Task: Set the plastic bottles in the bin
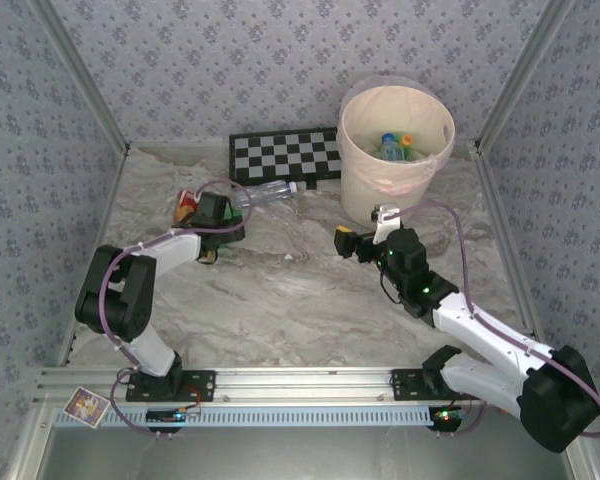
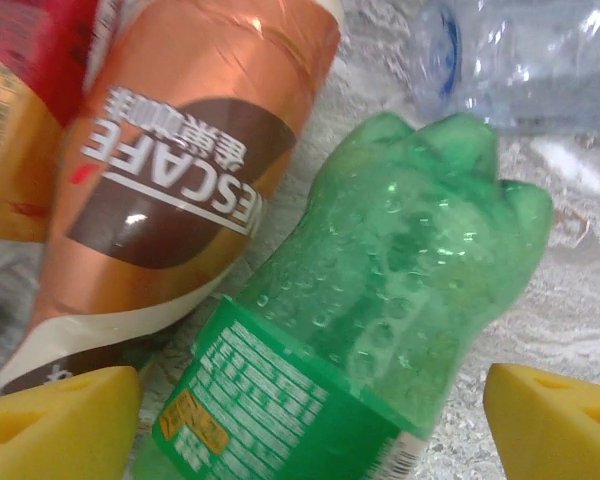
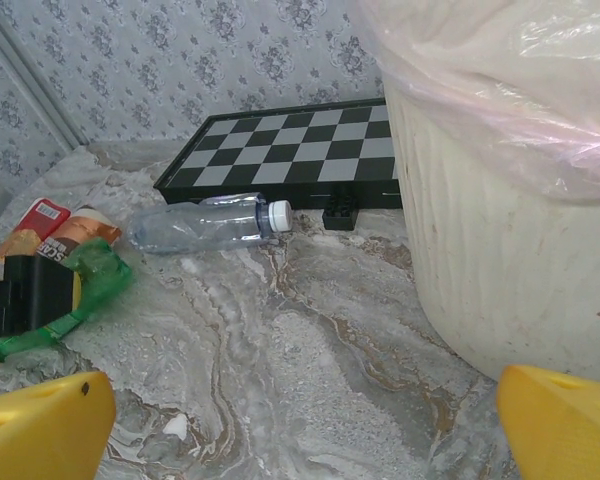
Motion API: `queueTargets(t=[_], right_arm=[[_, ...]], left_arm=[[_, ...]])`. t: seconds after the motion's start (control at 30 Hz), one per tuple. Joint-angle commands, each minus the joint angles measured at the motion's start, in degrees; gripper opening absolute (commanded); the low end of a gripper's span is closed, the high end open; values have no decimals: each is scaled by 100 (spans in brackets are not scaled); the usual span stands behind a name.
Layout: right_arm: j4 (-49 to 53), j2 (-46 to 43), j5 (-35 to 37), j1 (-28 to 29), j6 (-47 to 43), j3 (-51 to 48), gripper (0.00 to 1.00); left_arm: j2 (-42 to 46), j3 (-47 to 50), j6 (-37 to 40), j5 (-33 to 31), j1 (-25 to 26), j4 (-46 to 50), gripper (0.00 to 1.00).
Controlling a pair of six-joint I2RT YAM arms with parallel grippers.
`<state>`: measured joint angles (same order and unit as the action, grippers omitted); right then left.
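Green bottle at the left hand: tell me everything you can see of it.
The green bottle is translucent green plastic with a lobed base, droplets inside, and a green label with white print. It lies on its side on the marbled table, base pointing away from the wrist camera, between the open fingers of the left hand, neither touching it. The orange Nescafe bottle lies close beside it; contact is unclear.

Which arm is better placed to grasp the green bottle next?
Left. The left gripper, open, straddles the green bottle; the right gripper hangs open beside the bin, away from it.
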<state>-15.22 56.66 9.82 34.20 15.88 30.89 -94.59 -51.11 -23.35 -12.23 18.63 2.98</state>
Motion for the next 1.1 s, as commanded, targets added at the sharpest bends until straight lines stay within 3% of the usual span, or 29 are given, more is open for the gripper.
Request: queueTargets(t=[0.0,0.43,0.57,0.7,1.07], right_arm=[[8,-101,47,-51,105,-26,100],[2,11,-109,-185,288,-31,100],[19,-3,-126,-220,314,-31,100],[45,-53,-153,-251,345,-31,100],[-11,-213,-115,-278,398,-110,100]], left_arm=[[-77,-97,-17,460,-29,73,85],[-558,-108,50,509,168,180,86],[-555,-213,67,507,210,231,75],[-362,-225,118,326,377,346,68],[808,70,-62,-96,926,605,66]])
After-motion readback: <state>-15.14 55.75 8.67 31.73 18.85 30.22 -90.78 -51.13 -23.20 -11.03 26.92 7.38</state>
